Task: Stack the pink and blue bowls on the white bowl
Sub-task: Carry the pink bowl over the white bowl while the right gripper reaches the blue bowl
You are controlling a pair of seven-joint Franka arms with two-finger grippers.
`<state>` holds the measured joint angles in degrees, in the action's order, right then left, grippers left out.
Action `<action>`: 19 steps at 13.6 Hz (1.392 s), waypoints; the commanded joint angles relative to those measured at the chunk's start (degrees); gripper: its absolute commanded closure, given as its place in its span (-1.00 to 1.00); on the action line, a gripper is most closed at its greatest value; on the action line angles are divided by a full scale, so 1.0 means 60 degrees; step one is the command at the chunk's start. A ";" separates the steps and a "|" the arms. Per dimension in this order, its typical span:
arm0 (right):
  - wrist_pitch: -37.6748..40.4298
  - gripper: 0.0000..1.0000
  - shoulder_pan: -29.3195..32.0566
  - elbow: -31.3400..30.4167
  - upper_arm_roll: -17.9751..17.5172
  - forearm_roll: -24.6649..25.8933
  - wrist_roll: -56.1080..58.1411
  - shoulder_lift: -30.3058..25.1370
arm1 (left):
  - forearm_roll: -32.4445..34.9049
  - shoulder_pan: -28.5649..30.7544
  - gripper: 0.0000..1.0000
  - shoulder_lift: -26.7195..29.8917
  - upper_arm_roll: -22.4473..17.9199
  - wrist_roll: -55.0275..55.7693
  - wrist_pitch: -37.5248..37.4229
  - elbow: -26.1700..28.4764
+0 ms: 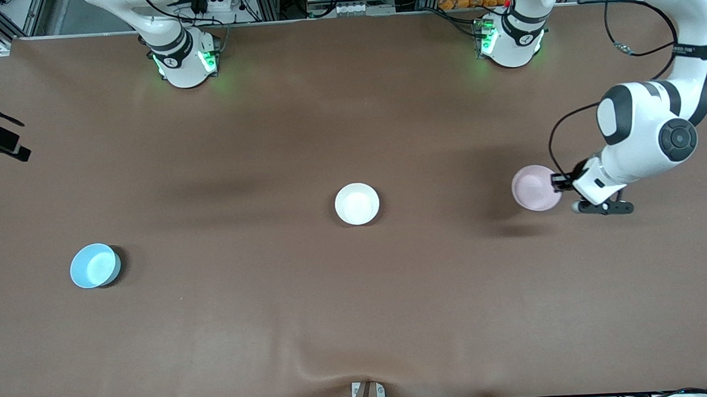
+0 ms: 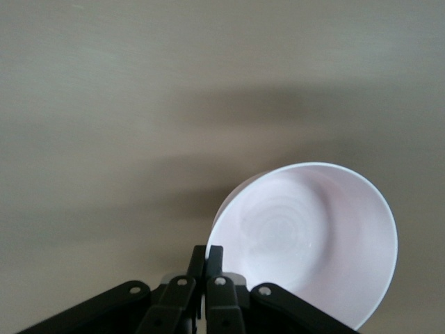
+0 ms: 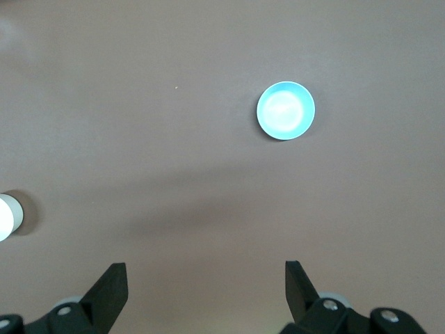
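Holding: left gripper pinches the rim of the pink bowl, fingers drawn together with only the bowl wall between them; the bowl hangs tilted from that one edge, raised off the table with its shadow lying apart from it.
Blue bowl: sits upright at the right arm's end of the table, well apart from the loaded claw and not yet touched.
Right gripper: hangs high over the table with fingers spread wide and nothing between them; the right arm waits, and its wrist view shows the blue bowl below it.
White bowl: sits upright mid-table, between the blue bowl and the left gripper, nothing in it.
Path: bare cloth lies between the held bowl and the white bowl; nothing stands in the way.
Risk, grip: a one-sided rim pinch on a glossy wall looks marginal; a quick swing or jolt could let the bowl pivot or slide out.
Risk, placement: released while tilted or off-centre, the pink bowl could catch the white bowl's rim, knock it along the cloth, or settle crooked.
Risk, fingers: the finger inside the bowl could drag it back up on retreat if the claw does not part fully.
Risk, arms: both claws must work over the same white bowl, so the right arm's approach needs timing.
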<state>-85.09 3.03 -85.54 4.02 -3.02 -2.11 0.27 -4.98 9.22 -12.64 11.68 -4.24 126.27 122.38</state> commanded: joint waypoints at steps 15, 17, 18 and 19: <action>-0.1258 -1.00 -0.0679 0.0106 -0.0098 0.1178 0.0263 0.2267 | -0.0195 -0.2940 1.00 -0.1084 0.2755 0.9125 -0.1007 -0.2743; -0.1258 -1.00 -0.0667 0.0033 -0.0098 0.1222 0.0569 0.2647 | -0.0195 -0.3497 1.00 -0.1480 0.2726 1.0048 -0.0992 -0.3256; -0.1273 -1.00 -0.0477 0.0047 -0.0069 0.1251 0.0977 0.2998 | -0.0166 -0.3833 1.00 -0.1699 0.2711 1.0502 -0.0992 -0.3505; -0.1418 -1.00 -0.0127 0.0047 -0.0069 0.1236 0.1503 0.3378 | -0.0036 -0.4112 1.00 -0.1919 0.2696 1.0957 -0.0977 -0.3740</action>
<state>-92.88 -0.63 -86.30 3.50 3.77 1.94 16.32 -6.05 -12.54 -20.69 28.41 56.95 121.54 104.56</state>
